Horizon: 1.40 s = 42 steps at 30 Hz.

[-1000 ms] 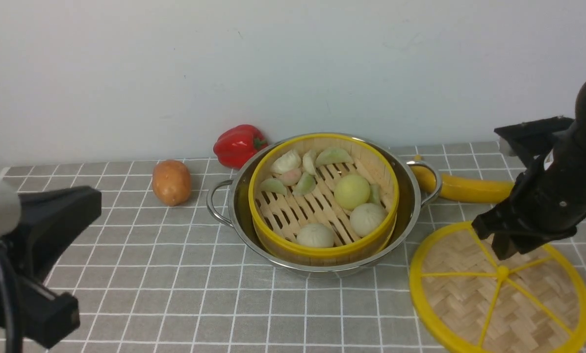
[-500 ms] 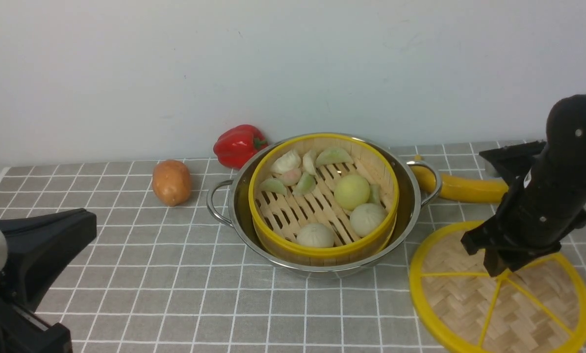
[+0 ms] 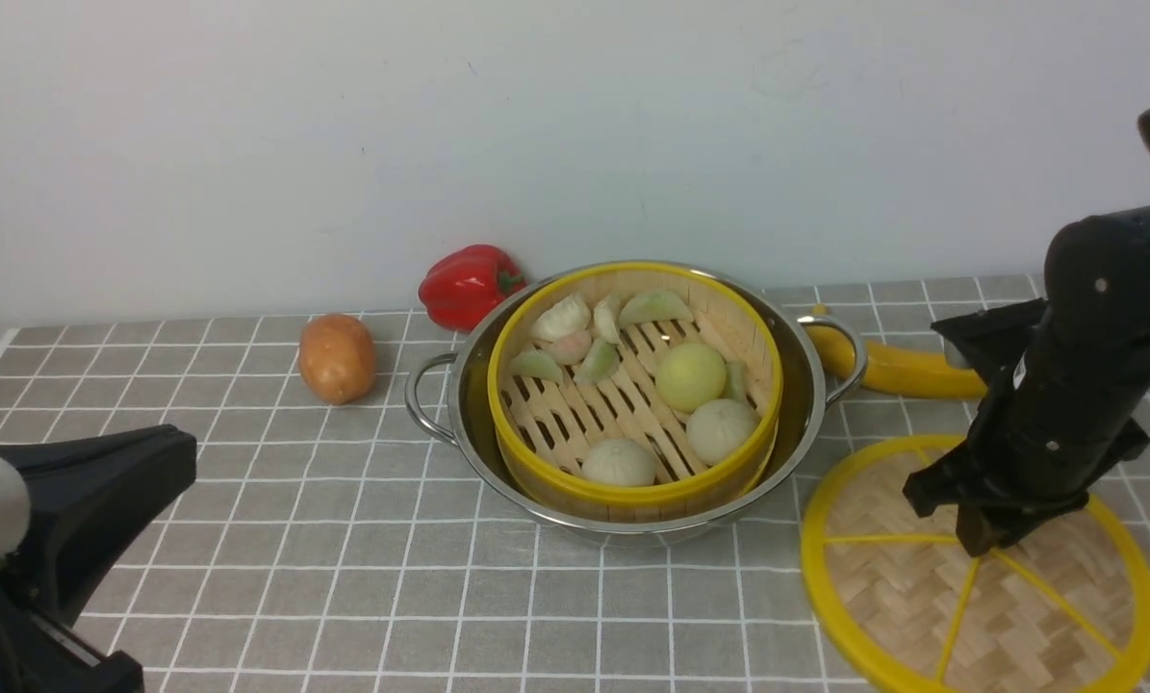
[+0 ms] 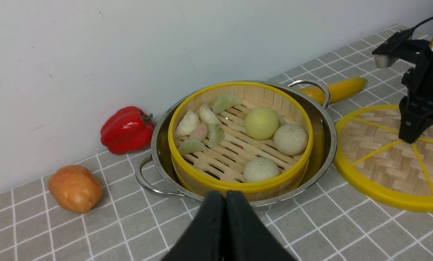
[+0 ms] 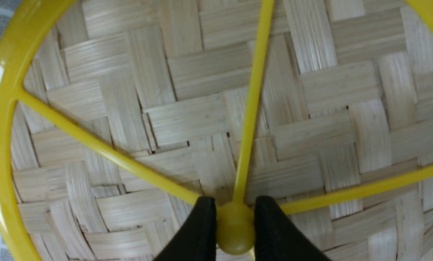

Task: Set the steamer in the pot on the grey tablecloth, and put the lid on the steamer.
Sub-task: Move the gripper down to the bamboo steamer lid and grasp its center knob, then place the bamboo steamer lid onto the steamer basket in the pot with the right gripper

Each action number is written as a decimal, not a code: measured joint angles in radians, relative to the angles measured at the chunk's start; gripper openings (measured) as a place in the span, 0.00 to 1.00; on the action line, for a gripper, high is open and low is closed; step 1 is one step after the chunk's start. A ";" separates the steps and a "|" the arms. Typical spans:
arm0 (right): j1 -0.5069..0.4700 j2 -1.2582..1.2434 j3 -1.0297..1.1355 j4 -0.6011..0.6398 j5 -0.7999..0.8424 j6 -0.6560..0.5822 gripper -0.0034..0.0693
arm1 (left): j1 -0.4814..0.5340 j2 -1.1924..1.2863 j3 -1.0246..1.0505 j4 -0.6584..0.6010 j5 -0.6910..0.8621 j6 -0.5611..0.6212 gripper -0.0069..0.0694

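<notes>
The steamer [image 3: 575,416], a yellow-rimmed bamboo basket holding buns and dumplings, sits inside the steel pot [image 3: 807,385] on the grey tablecloth [image 3: 344,577]. The lid [image 3: 902,597], a flat woven disc with yellow spokes, lies on the cloth right of the pot. My right gripper [image 3: 979,544] stands on the lid's centre. In the right wrist view this gripper [image 5: 235,217] is shut on the yellow knob [image 5: 235,232], one black finger on each side. My left gripper [image 4: 225,197] is shut and empty, well to the left of the pot; in the front view its black body [image 3: 93,491] is at the lower left.
A red pepper [image 3: 469,284] lies against the back wall, left of the pot. A potato [image 3: 337,358] lies further left. A banana [image 3: 911,371] lies behind the lid, by the pot's right handle [image 3: 849,356].
My right gripper has come down onto the lid's centre and its fingers have closed on the knob. The left arm has sunk lower at the left edge.
</notes>
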 joint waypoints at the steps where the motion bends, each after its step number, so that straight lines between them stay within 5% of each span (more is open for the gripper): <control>1: 0.000 0.000 -0.002 -0.002 0.010 0.000 0.25 | 0.000 0.000 0.000 0.000 0.000 0.000 0.06; 18: 0.019 -0.279 -0.141 0.022 0.243 0.008 0.25 | 0.000 0.000 0.002 0.012 0.036 0.031 0.06; 28: 0.210 0.028 -0.663 0.026 0.242 0.038 0.25 | 0.000 -0.035 0.021 0.011 0.033 0.079 0.06; 33: 0.267 0.231 -0.900 0.025 0.241 0.051 0.25 | 0.000 -0.194 0.147 0.007 -0.087 0.046 0.06; 42: 0.278 0.322 -0.949 0.033 0.244 0.057 0.25 | 0.000 -0.371 0.309 -0.008 -0.292 -0.020 0.07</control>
